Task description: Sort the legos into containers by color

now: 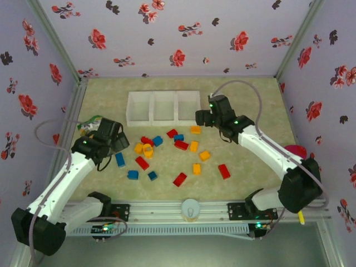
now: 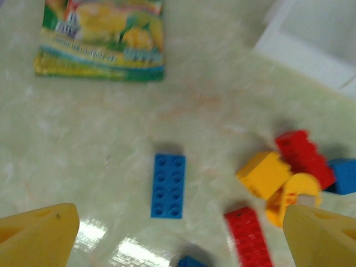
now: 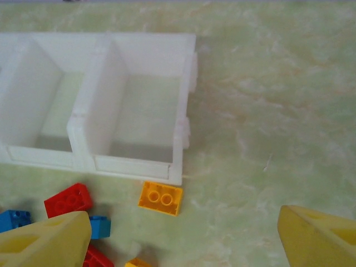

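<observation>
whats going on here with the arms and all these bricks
Two robot arms are sorting legos by colour into a white three-compartment tray. No brick is in it yet; the red, blue and orange pieces lie scattered on the table. The left gripper hovers above a blue brick near a green snack packet, the right gripper above an orange brick by the tray's right end. Both sets of jaws are open, holding nothing.

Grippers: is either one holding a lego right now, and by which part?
Nothing is held: the left gripper and the right gripper are both open and empty.
</observation>
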Motion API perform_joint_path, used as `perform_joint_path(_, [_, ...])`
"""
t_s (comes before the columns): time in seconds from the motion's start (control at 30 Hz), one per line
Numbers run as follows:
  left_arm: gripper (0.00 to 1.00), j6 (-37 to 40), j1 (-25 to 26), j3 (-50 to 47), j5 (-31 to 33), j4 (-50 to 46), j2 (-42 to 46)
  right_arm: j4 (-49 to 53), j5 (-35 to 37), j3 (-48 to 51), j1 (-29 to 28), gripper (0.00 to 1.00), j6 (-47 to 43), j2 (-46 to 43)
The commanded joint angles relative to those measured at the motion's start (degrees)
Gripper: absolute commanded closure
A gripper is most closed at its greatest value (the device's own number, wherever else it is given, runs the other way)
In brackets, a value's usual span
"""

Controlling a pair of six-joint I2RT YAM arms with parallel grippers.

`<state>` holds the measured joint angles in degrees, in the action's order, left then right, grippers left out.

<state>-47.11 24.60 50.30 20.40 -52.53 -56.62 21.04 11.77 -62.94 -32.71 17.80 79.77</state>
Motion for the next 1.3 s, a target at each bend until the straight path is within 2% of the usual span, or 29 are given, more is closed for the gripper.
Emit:
perform_joint_path(0.0, [0.07, -2.9, -0.3, -2.7, 0.1, -0.5, -2.9, 1.5, -0.2, -2.2, -1.3, 0.13, 2.3, 1.7])
perform_joint_path(0.1, [0.16, -2.1, -0.9, -3.8, -0.7, 1.7, -7.8, 1.6, -0.1, -1.8, -1.9, 0.13, 3.2, 2.3])
perform_joint_path(0.2, [0.19, -0.9, -1.7, -4.9, -2.2, 4.1, -11.5, 2.4, 0.2, -1.4, -2.3, 0.14, 3.6, 2.3])
perform_joint_path(0.37, [0.24, 1.1, -3.1, -7.5, -5.0, 9.6, -13.6, 4.0, 1.3, -1.4, -2.6, 0.14, 3.6, 2.3])
perform_joint_path(0.53, [0.36, 2.0, -4.5, -9.0, -5.8, 11.9, -15.6, 5.4, 1.8, -2.1, -2.8, 0.14, 3.5, 2.9])
perform_joint_path(0.63, [0.40, 3.1, -5.1, -10.4, -7.5, 14.4, -16.0, 5.9, 2.3, -2.3, -3.0, 0.15, 3.5, 2.8])
perform_joint_path(0.9, [0.40, 5.5, -6.1, -12.2, -8.4, 17.1, -18.5, 7.2, 2.8, -2.0, -3.6, 0.14, 3.6, 2.6])
perform_joint_path(1.0, [0.45, 6.2, -6.2, -11.6, -9.0, 17.0, -19.5, 7.5, 3.2, -2.1, -3.8, 0.14, 3.6, 2.2])
perform_joint_path(1.27, [0.50, 5.9, -6.6, -9.9, -8.9, 16.4, -23.8, 8.7, 4.2, -2.5, -4.5, 0.14, 3.1, 0.3])
